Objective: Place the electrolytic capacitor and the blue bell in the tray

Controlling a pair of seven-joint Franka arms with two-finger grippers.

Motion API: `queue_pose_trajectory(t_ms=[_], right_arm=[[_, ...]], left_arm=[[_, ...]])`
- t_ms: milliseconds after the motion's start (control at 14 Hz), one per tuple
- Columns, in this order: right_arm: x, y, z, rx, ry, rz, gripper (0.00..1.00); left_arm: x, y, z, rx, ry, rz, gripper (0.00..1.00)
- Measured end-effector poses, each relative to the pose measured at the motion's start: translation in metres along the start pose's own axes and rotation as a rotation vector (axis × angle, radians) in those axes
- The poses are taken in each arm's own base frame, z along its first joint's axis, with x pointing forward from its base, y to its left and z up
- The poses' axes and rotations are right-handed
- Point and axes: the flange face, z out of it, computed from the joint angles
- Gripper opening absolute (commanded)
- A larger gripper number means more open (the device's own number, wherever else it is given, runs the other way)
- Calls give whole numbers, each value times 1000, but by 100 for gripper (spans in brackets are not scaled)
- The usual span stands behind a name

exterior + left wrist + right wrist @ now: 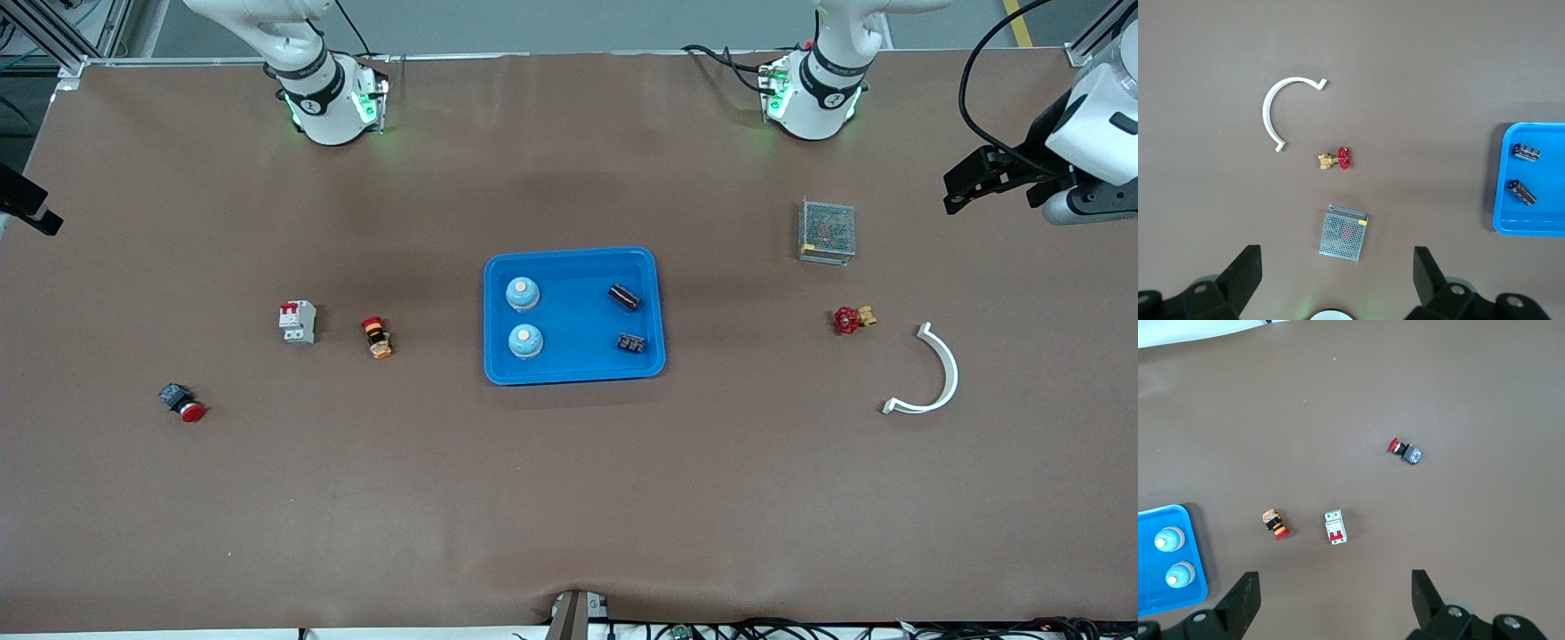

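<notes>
The bright-blue tray (573, 254) lies mid-table. In it stand two blue bells (523, 293) (524, 340), on the side toward the right arm's end. Two dark electrolytic capacitors (624, 297) (632, 343) lie on the side toward the left arm's end. The left wrist view shows the capacitors (1525, 152) (1523, 192), and the right wrist view shows the bells (1169, 539) (1179, 575). My left gripper (1337, 275) hangs high and open over the table by the mesh box, holding nothing. My right gripper (1331, 600) hangs high and open over bare table beside the circuit breaker, also holding nothing.
Toward the left arm's end lie a metal mesh box (828, 230), a red-handled brass valve (852, 319) and a white curved strip (933, 378). Toward the right arm's end lie a white circuit breaker (299, 322), a red-and-orange switch (377, 337) and a red push button (182, 402).
</notes>
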Motion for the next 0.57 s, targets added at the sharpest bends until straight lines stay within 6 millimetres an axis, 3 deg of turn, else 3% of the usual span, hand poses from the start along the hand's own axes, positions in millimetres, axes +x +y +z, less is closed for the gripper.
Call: queue_pose_trajectory(t_ms=[570], right_arm=[[0, -5, 1, 1, -1, -8, 100]], left_arm=[[0, 5, -3, -2, 14, 8, 100]])
